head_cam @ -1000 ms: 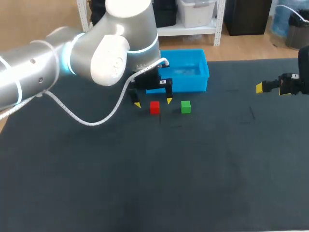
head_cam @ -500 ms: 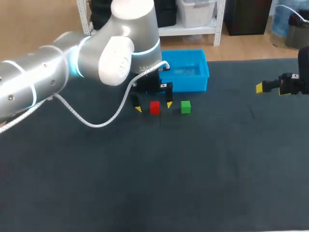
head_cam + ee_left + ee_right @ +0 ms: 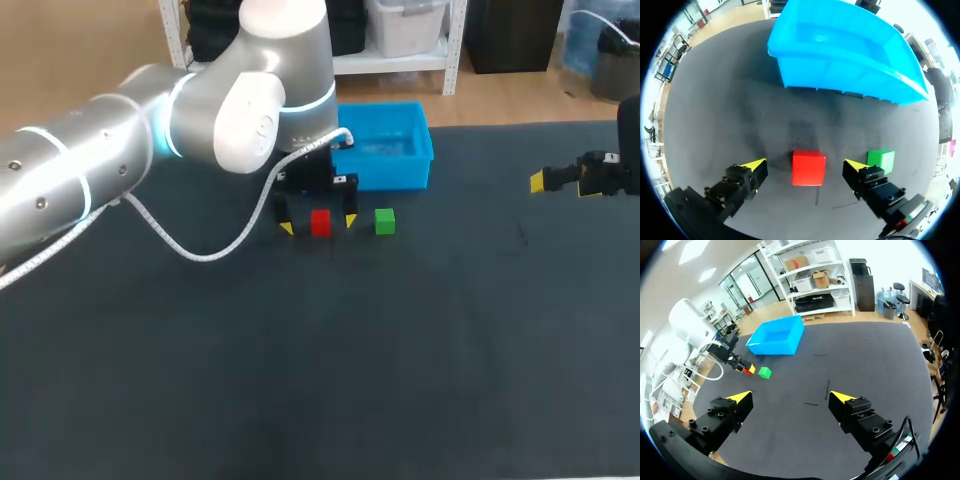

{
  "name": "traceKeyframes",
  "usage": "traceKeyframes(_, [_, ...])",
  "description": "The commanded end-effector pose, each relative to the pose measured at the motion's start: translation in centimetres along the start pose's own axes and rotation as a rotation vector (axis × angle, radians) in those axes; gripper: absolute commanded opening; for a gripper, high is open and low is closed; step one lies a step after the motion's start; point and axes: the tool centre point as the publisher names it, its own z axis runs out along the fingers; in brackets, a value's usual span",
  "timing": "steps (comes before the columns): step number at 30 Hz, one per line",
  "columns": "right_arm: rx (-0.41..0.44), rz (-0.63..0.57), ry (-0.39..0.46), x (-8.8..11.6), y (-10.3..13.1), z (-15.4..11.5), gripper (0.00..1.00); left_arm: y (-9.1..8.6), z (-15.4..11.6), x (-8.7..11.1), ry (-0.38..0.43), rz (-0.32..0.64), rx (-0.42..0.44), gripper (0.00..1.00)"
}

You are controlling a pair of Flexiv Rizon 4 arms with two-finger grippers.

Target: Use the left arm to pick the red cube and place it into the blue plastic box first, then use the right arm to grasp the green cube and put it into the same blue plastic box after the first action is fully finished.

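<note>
Between spread jaws of the left gripper sits the red cube (untouched). The right gripper has jaws spread too.

On the worktop, the left cube sits within the left pincer, the right cube just beside, the box behind both.

The left arm is brushed silver tubing with bulky white joint housings, each ringed by a glowing pale-blue band. A white coiled cable trails off it. The left end effector and right end effector are black, screw-studded, yellow-tipped.
</note>
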Motion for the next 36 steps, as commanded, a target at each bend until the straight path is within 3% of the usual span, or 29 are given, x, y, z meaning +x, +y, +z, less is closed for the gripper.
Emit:
traceKeyframes(1, [0.000,-0.001,0.000,0.0,0.0,-0.1,1.00,-0.5,0.2,-0.8,0.013,0.006,-0.014,1.00])
traceKeyframes(11, [0.000,-0.001,0.000,0.0,0.0,-0.1,1.00,-0.7,0.1,-1.1,0.019,0.031,-0.044,0.99])
traceKeyframes(12, [0.000,-0.001,0.000,0.0,0.0,-0.1,1.00,-0.7,0.2,-1.1,0.020,0.032,-0.046,0.69])
traceKeyframes(13, [0.000,-0.001,0.000,0.0,0.0,-0.1,1.00,-0.7,0.2,-1.1,0.021,0.031,-0.047,0.48])
traceKeyframes(15, [0.000,-0.001,0.000,0.0,0.0,-0.1,1.00,-0.7,0.4,-1.1,0.021,0.032,-0.048,0.25])
traceKeyframes(16, [0.000,-0.001,0.000,0.0,0.0,-0.1,1.00,-0.7,0.5,-1.1,0.021,0.032,-0.049,0.08])
traceKeyframes(17, [0.000,-0.001,0.000,0.0,0.0,-0.1,1.00,-0.7,0.6,-1.0,0.021,0.031,-0.050,0.00])
traceKeyframes(27, [0.000,-0.001,0.000,0.0,0.0,-0.1,1.00,-0.5,1.3,-0.8,0.026,0.021,-0.045,0.00])
traceKeyframes(36, [0.000,-0.001,0.000,0.0,0.0,-0.1,1.00,-0.4,0.0,-0.4,0.015,0.018,-0.034,0.00])
